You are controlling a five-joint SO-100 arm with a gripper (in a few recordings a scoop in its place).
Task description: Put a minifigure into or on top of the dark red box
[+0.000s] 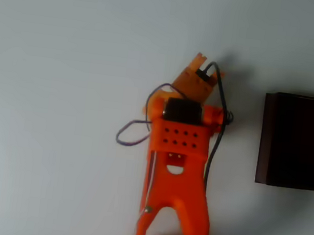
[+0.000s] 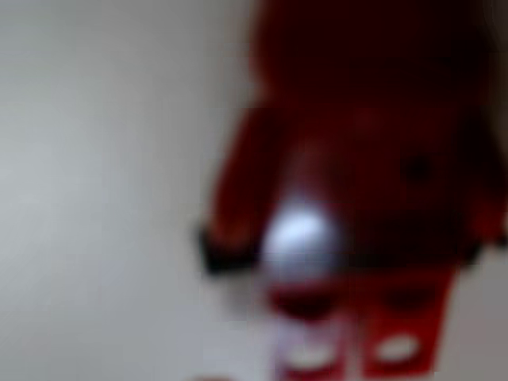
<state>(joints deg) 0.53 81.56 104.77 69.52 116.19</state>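
so far the tiny all-red plastic minifigure (image 2: 349, 206) is looming blurred right before the wrist camera — apparently close at hand, though whether the orange gripper (image 1: 200, 71) is clamping it i cannot tell. the large dark maroon rectangular box (image 1: 300, 141) is sitting well apart at right, overhead — delivery remaining.

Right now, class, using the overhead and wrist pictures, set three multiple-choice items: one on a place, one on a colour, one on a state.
1. In the overhead view, the dark red box lies where?
A. right edge
B. left edge
C. under the arm

2. The arm is which colour?
A. blue
B. orange
C. white

3. In the wrist view, the minifigure looks how?
A. sharp and far
B. blurred and close
C. inside the box

Answers: 1 A, the box is cut off by the right border; 2 B, its body is bright orange; 3 B, a big red blur.
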